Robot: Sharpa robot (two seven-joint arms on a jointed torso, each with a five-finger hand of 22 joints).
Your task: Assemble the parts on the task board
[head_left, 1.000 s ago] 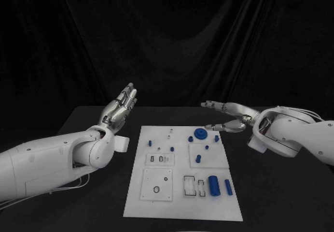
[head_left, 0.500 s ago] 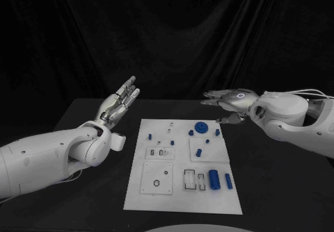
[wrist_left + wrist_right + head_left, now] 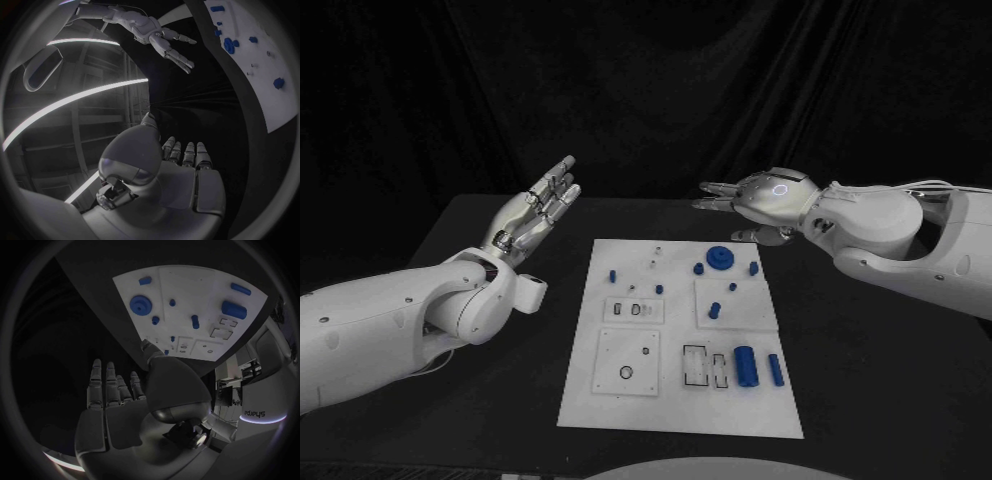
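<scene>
The white task board (image 3: 668, 405) lies in the middle of the black table. On it sit small blue parts: a blue gear (image 3: 718, 259) near the far edge, a thick blue cylinder (image 3: 746, 366) and a thin blue pin (image 3: 776, 369) near the front right. My left hand (image 3: 537, 213) is raised to the left of the board, fingers straight and apart, holding nothing. My right hand (image 3: 750, 198) hovers above the board's far right corner, fingers spread, empty. The right wrist view shows the board (image 3: 206, 347), the gear (image 3: 140, 305) and the thick cylinder (image 3: 234, 309). The left wrist view shows my right hand (image 3: 162, 39) over the board (image 3: 275, 107).
The black table (image 3: 891, 380) stretches around the board, with a dark curtain behind it. Rectangular cut-outs (image 3: 702, 378) and a square plate with a hole (image 3: 627, 362) mark the board's near half.
My right hand has sunk slightly and swung left from beside the board's far right corner to above it. My left hand has stayed raised and drifted slightly left.
</scene>
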